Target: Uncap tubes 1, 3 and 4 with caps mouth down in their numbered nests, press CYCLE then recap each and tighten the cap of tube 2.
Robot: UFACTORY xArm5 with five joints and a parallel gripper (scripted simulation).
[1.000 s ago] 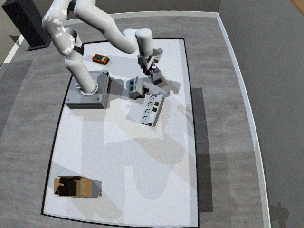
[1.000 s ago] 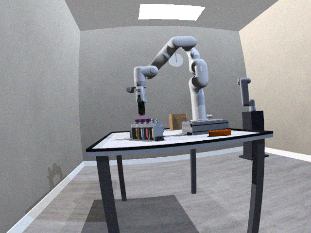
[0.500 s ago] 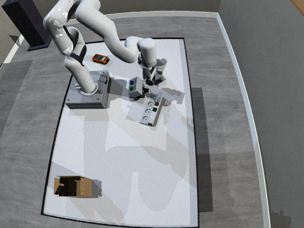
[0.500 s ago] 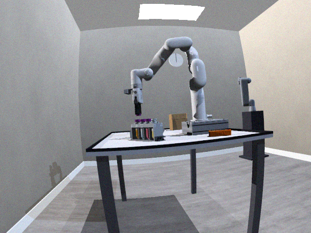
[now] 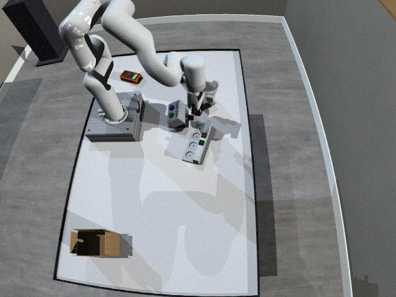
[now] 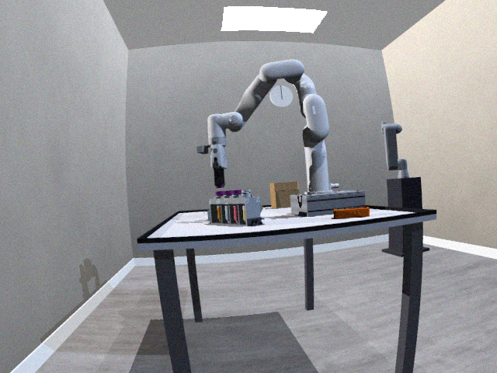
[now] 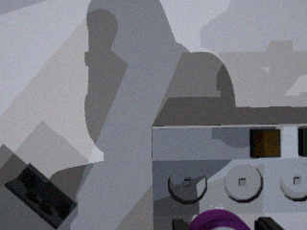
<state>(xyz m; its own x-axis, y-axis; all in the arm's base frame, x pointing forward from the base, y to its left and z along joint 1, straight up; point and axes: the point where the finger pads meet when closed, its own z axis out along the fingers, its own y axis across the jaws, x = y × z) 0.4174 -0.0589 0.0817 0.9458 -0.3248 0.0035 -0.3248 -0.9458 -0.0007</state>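
My gripper (image 5: 194,112) is shut on a purple cap (image 7: 220,220) and holds it above the near end of the cap tray (image 5: 196,142). I cannot read the cap's number. In the wrist view the cap sits at the bottom edge, just in front of the tray's first empty nests (image 7: 187,182) (image 7: 243,182). The amber lamp (image 7: 265,143) and the green lamp (image 5: 201,142) look dim. The decapping station (image 6: 234,208) carries purple-capped tubes (image 6: 229,193) beside the cap tray. The key housing (image 5: 176,115) shows the blue key (image 5: 171,107) and the green key (image 5: 171,114).
An orange device (image 5: 130,76) lies near the arm's base block (image 5: 115,119). A cardboard box (image 5: 94,242) stands at the far corner of the mat. A dark post (image 5: 34,28) stands off the table.
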